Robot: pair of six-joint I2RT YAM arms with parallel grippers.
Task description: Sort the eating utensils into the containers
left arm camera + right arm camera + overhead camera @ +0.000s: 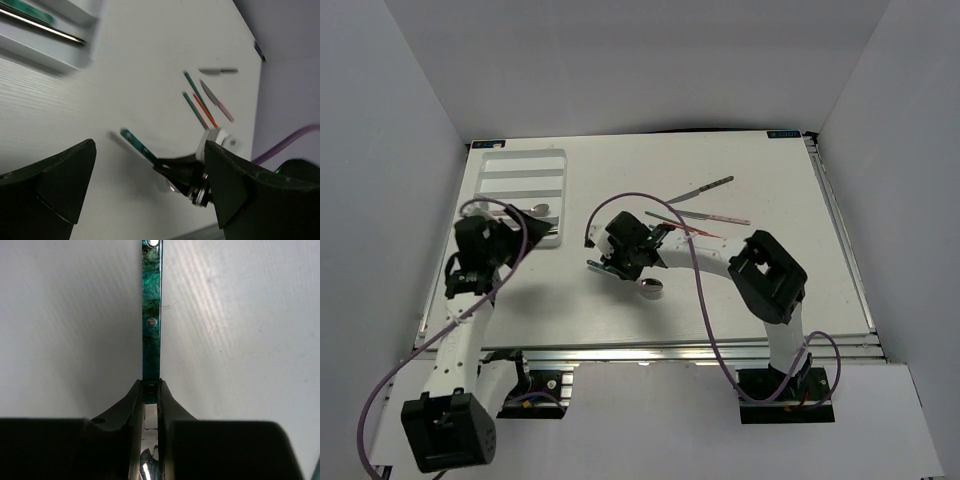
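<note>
My right gripper (pixel 151 387) is shut on the green handle of a spoon (pixel 151 315). In the top view the right gripper (pixel 612 262) holds it low over the table's middle, the spoon's bowl (pixel 650 288) sticking out behind. My left gripper (pixel 150 185) is open and empty, just off the near right corner of the white cutlery tray (pixel 520 175). The left gripper (pixel 535 230) is apart from the spoon (pixel 140 145). A green-handled utensil (pixel 30 12) lies in a tray slot (pixel 45 45).
On the table right of centre lie a dark-handled knife (pixel 705 188), a pink-handled knife (pixel 720 216) and red and green chopsticks (pixel 680 225). They also show in the left wrist view: chopsticks (pixel 196 100), pink knife (pixel 218 103), dark knife (pixel 218 71).
</note>
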